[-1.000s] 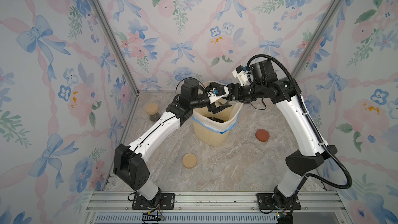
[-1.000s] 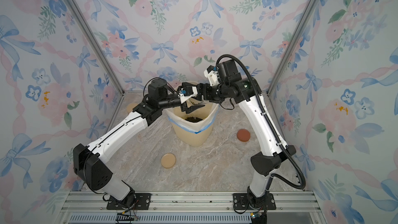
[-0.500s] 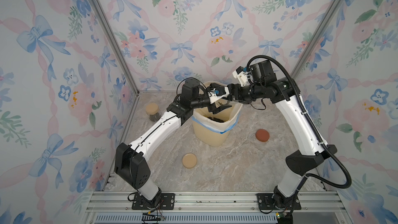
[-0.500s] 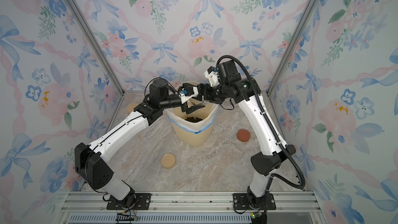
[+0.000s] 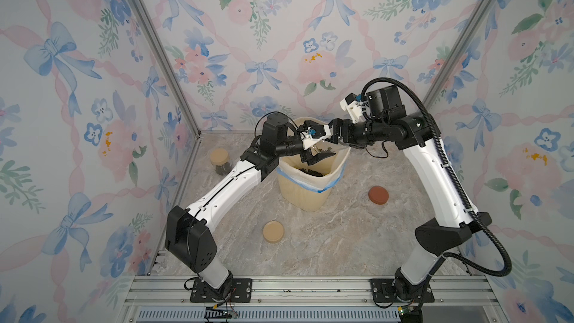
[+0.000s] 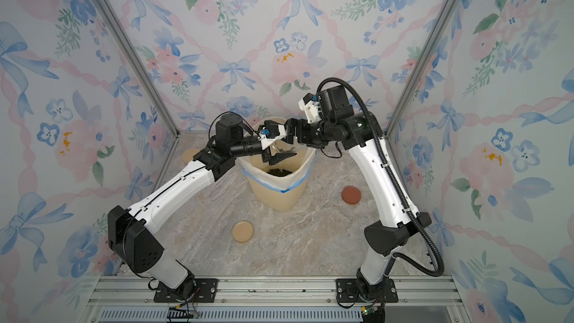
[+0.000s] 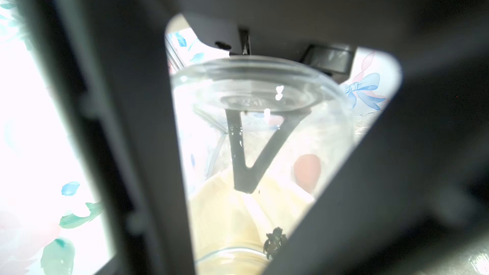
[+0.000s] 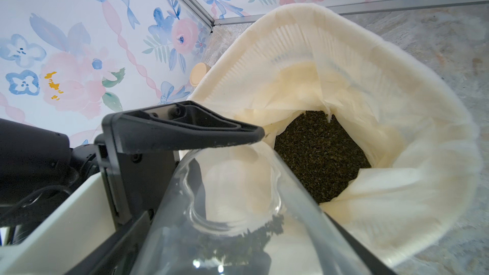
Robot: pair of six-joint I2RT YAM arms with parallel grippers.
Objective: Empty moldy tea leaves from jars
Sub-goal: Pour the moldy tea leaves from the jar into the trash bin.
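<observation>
Near desk (image 5: 341, 243): loose tan lid (image 5: 273, 232) lying flat, clear of both arms; reddish-brown lid (image 5: 378, 195) a little farther back on the right side, also flat.
Bin (image 5: 310, 195): cream, ribbed, white-lined, standing mid-desk; heap of moldy tea leaves (image 8: 320, 154) already at the bottom.
Held jar (image 8: 232, 181): lidless clear glass, tipped over above the bin opening, between the two claws.
Left claw (image 7: 230, 228): fingers against opposite sides of the glass, pinching the held jar.
Right claw (image 8: 243, 223): fingers flanking the same glass; pressing or merely alongside, cannot tell.
Inside the glass: mostly bare; leftover leaves (image 8: 238, 247) lying along the lower wall.
Far left corner: closed jar (image 5: 220, 161), tan-capped, dark contents inside, upright on the desk near the wall.
Third jar: not visible in any view.
Step in hand: pouring out, apparently close to done for this jar.
Next move: probably a steeper tip or a light shake to free the last shreds, mouth kept inside the liner rim. Then set down and on to the closed jar, cap off first.
</observation>
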